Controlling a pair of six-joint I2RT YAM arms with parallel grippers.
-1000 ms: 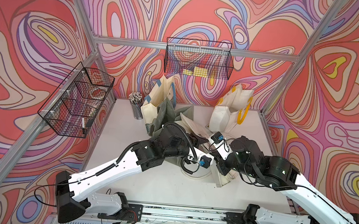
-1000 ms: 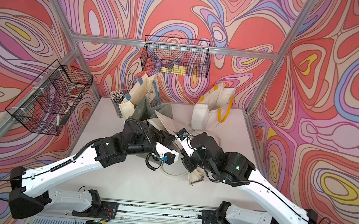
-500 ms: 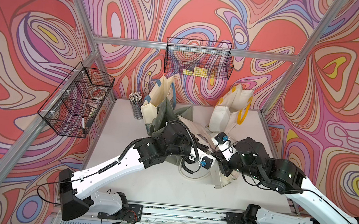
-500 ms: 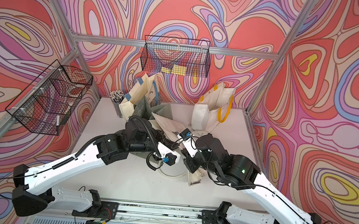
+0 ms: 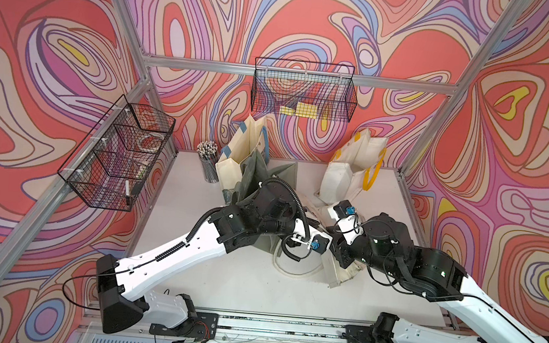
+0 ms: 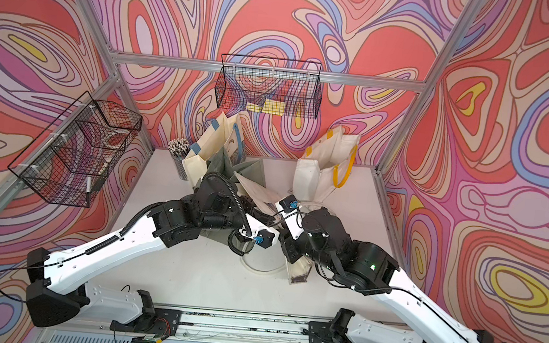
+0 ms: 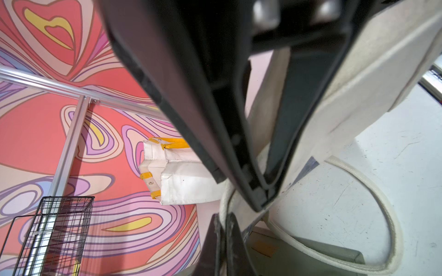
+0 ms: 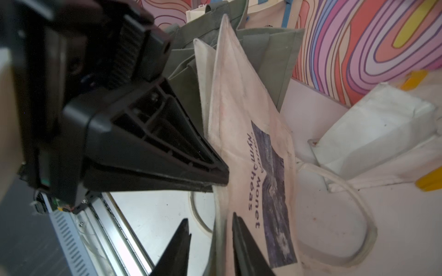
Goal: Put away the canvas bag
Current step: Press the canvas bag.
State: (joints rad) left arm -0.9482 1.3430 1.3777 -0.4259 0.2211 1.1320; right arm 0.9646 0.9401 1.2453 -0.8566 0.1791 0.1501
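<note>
1. The canvas bag (image 8: 241,124) sits mid-counter (image 5: 238,279), nearer the right edge. I judge it light, limp cloth.
2. Your left tool (image 8: 223,178) is pinched on its edge; the right tool (image 8: 210,222) straddles it, parted.
3. Take hold at the hem.

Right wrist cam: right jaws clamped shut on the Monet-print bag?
No, the jaws of the right gripper stand apart, with the edge of the canvas bag in the gap between them.

The left arm (image 5: 183,249) and right arm (image 5: 480,302) reached inward, wrists close together. The left gripper (image 8: 224,179) was pinched shut; the right gripper (image 8: 210,217) had parted jaws.
</note>
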